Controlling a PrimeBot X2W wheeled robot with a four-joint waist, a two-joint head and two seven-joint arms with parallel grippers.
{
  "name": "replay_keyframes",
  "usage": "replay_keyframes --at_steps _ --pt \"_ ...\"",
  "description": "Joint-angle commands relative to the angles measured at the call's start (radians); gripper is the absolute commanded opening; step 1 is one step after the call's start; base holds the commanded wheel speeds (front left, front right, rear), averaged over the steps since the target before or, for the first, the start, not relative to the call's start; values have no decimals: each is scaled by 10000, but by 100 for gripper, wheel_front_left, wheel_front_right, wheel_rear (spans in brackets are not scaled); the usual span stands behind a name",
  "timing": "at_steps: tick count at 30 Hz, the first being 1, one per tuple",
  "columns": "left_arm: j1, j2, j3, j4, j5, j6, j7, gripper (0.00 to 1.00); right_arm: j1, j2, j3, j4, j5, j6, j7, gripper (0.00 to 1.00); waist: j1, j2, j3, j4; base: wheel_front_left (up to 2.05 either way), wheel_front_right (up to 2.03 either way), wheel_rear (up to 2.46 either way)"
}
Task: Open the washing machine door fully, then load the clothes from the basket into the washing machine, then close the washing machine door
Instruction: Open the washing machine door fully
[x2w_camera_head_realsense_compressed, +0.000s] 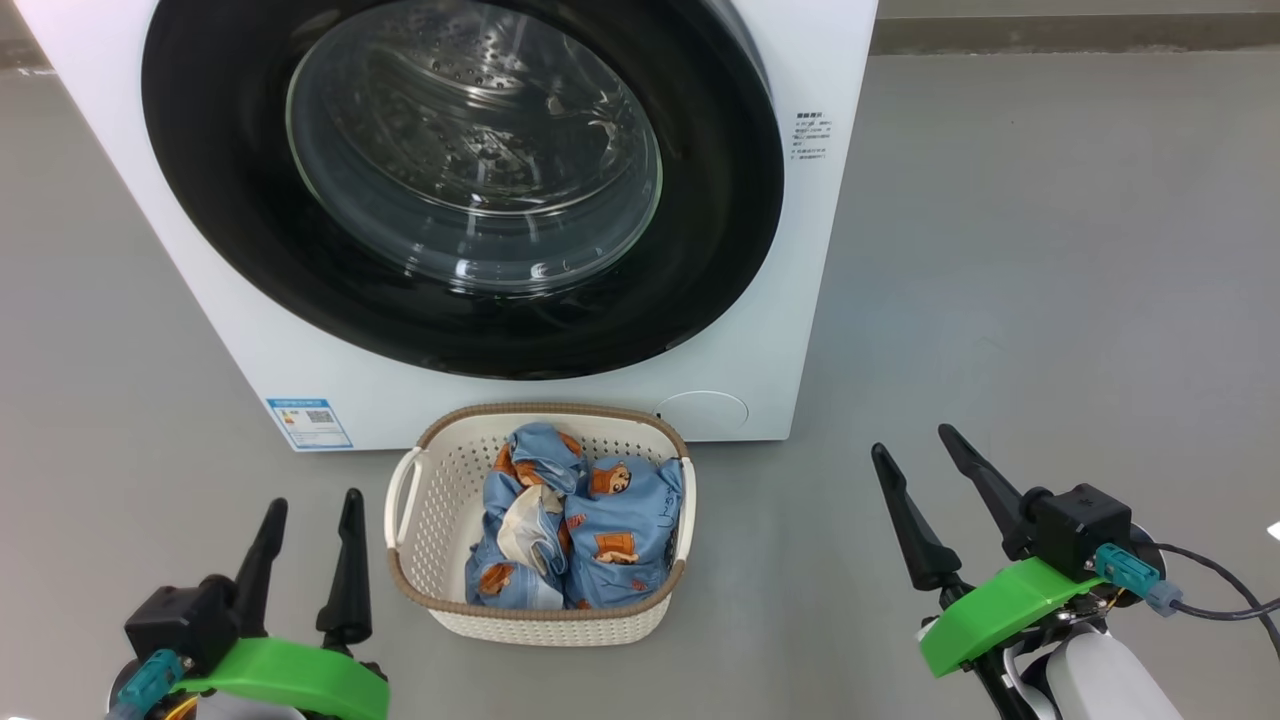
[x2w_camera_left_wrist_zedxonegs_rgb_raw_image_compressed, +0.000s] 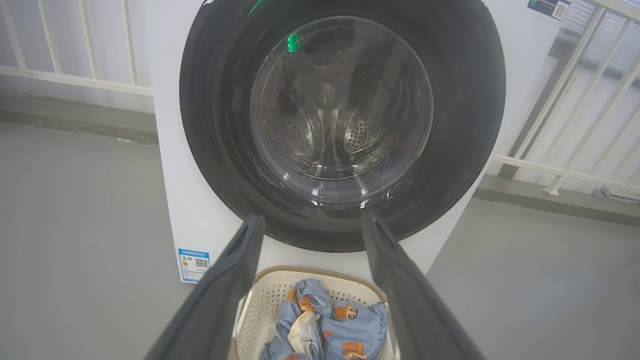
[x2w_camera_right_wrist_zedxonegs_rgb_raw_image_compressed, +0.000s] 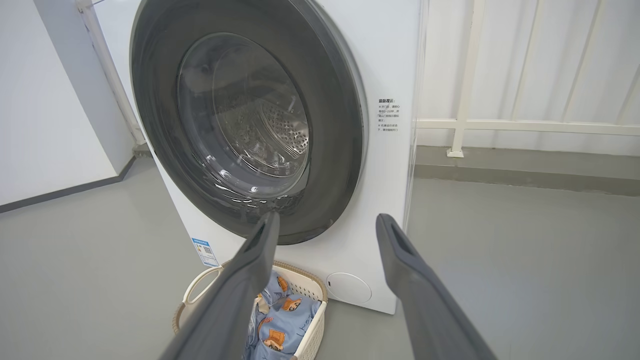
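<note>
Low in the head view: left gripper at lower left, fingers spread, nothing between them, just left of the basket. Right gripper at lower right, equally wide and empty, well apart from the basket. Between the two, on the grey floor, the basket close against the washing machine, with the clothes heaped inside, mostly toward its right half. Above, the washing machine door shut flush on the white front, steel drum visible through its glass; small blue label at the lower left corner.

From the left wrist: left gripper wide open, empty, tips framing the lower edge of the washing machine door; below, the basket and the clothes.

From the right wrist: right gripper open, gripping nothing, aimed at the washing machine from an angle; washing machine door closed; the basket with the clothes at lower left, partly behind one finger.
</note>
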Motion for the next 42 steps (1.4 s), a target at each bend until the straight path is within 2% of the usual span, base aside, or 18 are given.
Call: replay_keyframes --at_steps 1,19,22,37,38,40,41,42 --pt "-380 220 333 -180 49 -25 -65 100 -224 0 193 -286 43 14 -120 100 0 -1 2 3 0 0 0" --pt "-522 139 512 -256 224 -25 -65 100 -356 11 -127 -463 169 14 -120 100 0 -1 352 152 0 0 0" --pt "-570 130 531 -268 239 -25 -65 100 -523 53 -300 -419 559 14 -120 100 0 -1 522 193 0 0 0" --pt "-932 223 299 -412 -181 -25 -65 100 -2016 -667 -789 -259 1386 14 -120 100 0 -1 1415 391 0 0 0" --pt "-957 245 276 -430 -206 -25 -65 100 -2123 -708 -829 -255 1466 14 -120 53 0 -1 1465 411 0 0 0" --pt "-1000 288 246 -460 -240 -25 -65 100 -2343 -822 -936 -248 1648 14 -120 33 0 -1 1553 458 0 0 0" --pt "-1018 307 246 -477 -242 -25 -65 100 -2457 -871 -1012 -247 1776 14 -120 8 0 -1 1610 486 0 0 0" --pt "-1040 318 250 -499 -245 -25 -65 100 -2575 -945 -1087 -241 1860 14 -120 0 0 -1 1667 514 0 0 0"
